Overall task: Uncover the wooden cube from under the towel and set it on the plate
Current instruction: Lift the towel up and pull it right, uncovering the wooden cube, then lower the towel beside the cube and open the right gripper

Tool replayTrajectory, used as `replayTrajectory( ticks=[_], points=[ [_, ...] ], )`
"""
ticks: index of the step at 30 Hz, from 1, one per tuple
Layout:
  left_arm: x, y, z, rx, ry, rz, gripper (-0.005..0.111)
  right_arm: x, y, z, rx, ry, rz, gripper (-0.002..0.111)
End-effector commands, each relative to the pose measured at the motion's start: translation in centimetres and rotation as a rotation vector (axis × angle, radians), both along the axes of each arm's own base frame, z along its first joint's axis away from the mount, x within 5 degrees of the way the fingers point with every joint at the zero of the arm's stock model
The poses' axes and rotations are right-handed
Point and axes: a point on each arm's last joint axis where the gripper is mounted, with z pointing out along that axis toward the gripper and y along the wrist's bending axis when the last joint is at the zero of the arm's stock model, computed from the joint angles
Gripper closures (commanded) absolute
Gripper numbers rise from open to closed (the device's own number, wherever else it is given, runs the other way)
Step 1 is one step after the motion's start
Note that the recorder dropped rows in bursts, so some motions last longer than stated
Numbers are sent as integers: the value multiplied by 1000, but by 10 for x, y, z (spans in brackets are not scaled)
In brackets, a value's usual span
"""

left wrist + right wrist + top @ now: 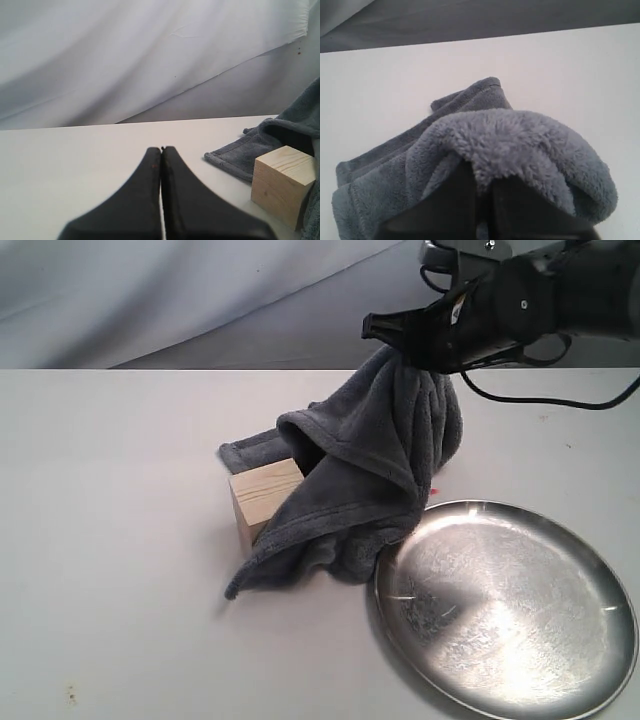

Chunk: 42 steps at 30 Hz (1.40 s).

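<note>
My right gripper is shut on a bunch of the dark grey-blue towel and holds it up above the table, so the cloth hangs in a drape. In the right wrist view the fluffy towel bulges over the closed fingers. The pale wooden cube stands half bared at the towel's left side, with one edge still under the cloth. The silver plate lies to the right of it. My left gripper is shut and holds nothing, high over the table, with the cube and the towel to one side.
A white table carries everything. A pale draped backdrop hangs behind it. The right arm's black cable loops above the table's back edge.
</note>
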Motion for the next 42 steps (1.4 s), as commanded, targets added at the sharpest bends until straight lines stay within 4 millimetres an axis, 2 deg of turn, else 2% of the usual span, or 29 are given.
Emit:
replayTrajectory(
  ticks=[1, 8, 13, 21, 23, 27, 30, 35, 42],
  points=[
    [0, 0, -1, -4, -1, -5, 107, 16, 4, -14, -44, 50, -7, 108],
    [0, 0, -1, -4, -1, -5, 107, 21, 5, -72, -167, 236, -7, 108],
    [0, 0, -1, -4, -1, -5, 107, 17, 2, -95, -245, 335, 9, 108],
    [0, 0, -1, -4, -1, -5, 107, 13, 0, -94, -261, 373, 4, 108],
    [0, 0, -1, -4, -1, -5, 107, 11, -1, -93, -285, 384, 26, 104],
    [0, 0, -1, -4, -1, -5, 107, 4, -6, -85, -343, 428, 59, 81],
    [0, 0, -1, -4, -1, -5, 107, -1, -18, -80, -481, 476, 59, 65],
    [0, 0, -1, -4, -1, -5, 107, -4, -39, -74, -701, 512, -32, 64],
    [0, 0, -1, -4, -1, -5, 107, -3, -35, -47, -615, 398, -25, 63]
  ],
)
